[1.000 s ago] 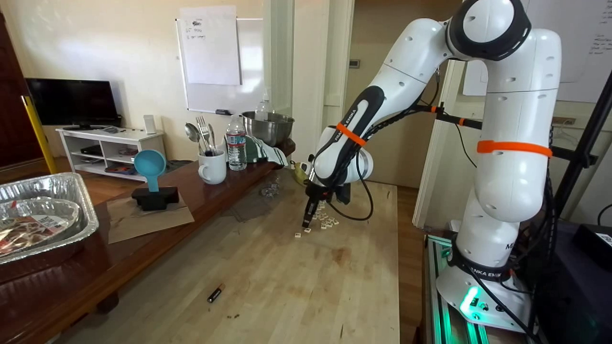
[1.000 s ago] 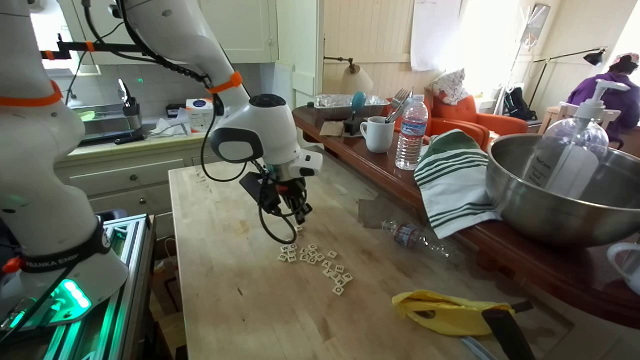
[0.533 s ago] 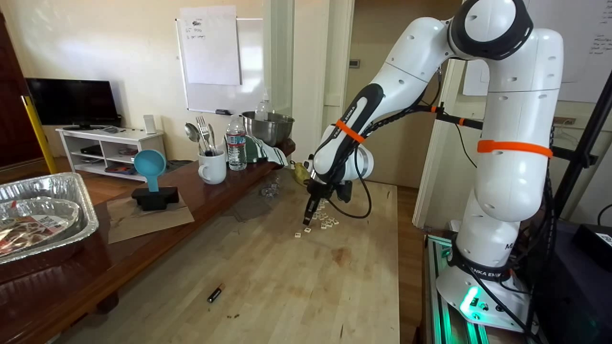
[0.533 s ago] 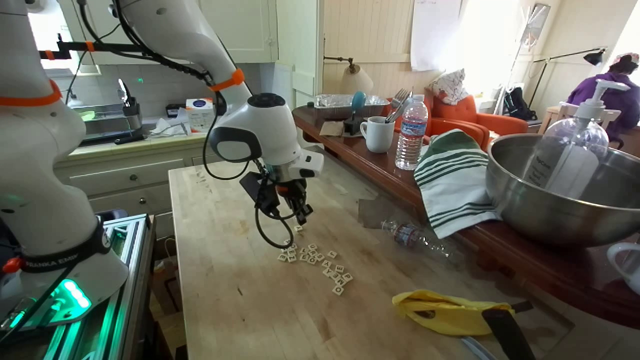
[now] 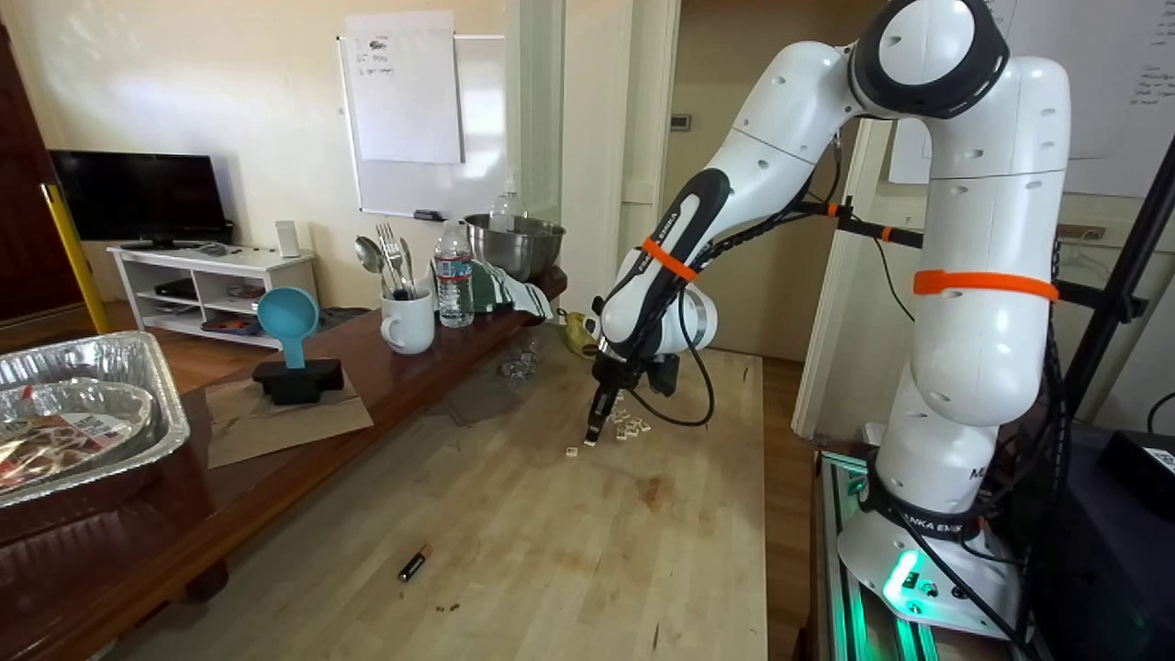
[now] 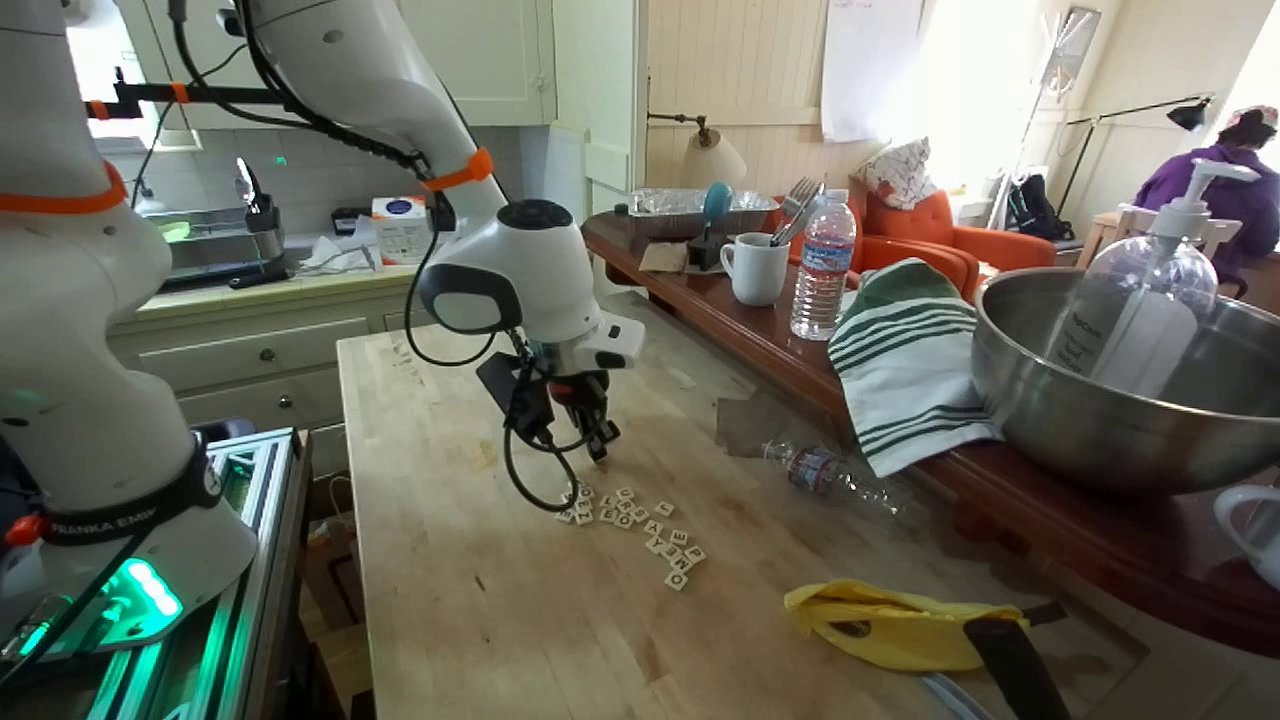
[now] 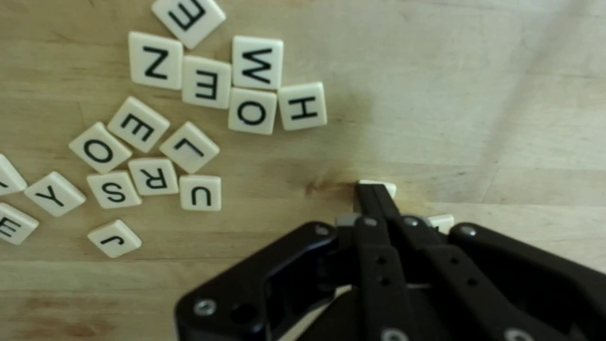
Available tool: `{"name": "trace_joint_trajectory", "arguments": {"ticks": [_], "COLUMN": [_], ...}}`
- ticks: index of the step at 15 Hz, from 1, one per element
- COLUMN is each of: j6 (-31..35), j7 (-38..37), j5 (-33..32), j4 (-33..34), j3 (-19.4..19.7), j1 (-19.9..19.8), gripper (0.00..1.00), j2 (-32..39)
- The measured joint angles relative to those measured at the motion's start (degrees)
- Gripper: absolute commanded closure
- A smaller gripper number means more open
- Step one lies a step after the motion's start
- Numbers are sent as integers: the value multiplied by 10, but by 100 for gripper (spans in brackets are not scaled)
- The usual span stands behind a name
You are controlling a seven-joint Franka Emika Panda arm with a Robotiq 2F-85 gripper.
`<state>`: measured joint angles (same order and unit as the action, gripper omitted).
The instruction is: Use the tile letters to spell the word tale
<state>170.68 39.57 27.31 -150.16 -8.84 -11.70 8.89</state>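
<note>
The tile letters are small cream squares with black letters. A loose group [image 6: 625, 508] lies on the wooden table and also shows in an exterior view [image 5: 632, 428]. In the wrist view I read H [image 7: 302, 106], W [image 7: 258, 62], L [image 7: 189, 147] and U [image 7: 200, 193], among several others. My gripper [image 7: 372, 187] has its fingertips together, down at a tile [image 7: 390, 188] whose letter they hide. Nothing shows between the fingers. Another tile [image 7: 440, 222] lies just right of them, partly hidden. In both exterior views the gripper [image 5: 592, 439] [image 6: 599, 456] points down close to the table.
A yellow pouch [image 6: 900, 625] and a clear plastic bottle [image 6: 835, 480] lie on the table. A battery [image 5: 414, 563] lies farther off. A raised dark wood ledge [image 5: 275, 496] runs along one side, with a mug [image 5: 408, 321], a foil tray [image 5: 156, 367] and a steel bowl [image 6: 1130, 430].
My gripper has moved down a little, so its fingertips now cover the tile that showed just below them before. The other tiles have not visibly moved.
</note>
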Motion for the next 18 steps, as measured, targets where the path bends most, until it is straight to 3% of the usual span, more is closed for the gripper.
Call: {"name": "trace_joint_trajectory", "arguments": {"ticks": [8,18], "j6": [1,33], "j7": [0,-3], "j5": [-16,-92], "j4": [1,1], "j3": [1,14], "j1": [4,29], "gripper": [100,100], "j2": [1,11]}}
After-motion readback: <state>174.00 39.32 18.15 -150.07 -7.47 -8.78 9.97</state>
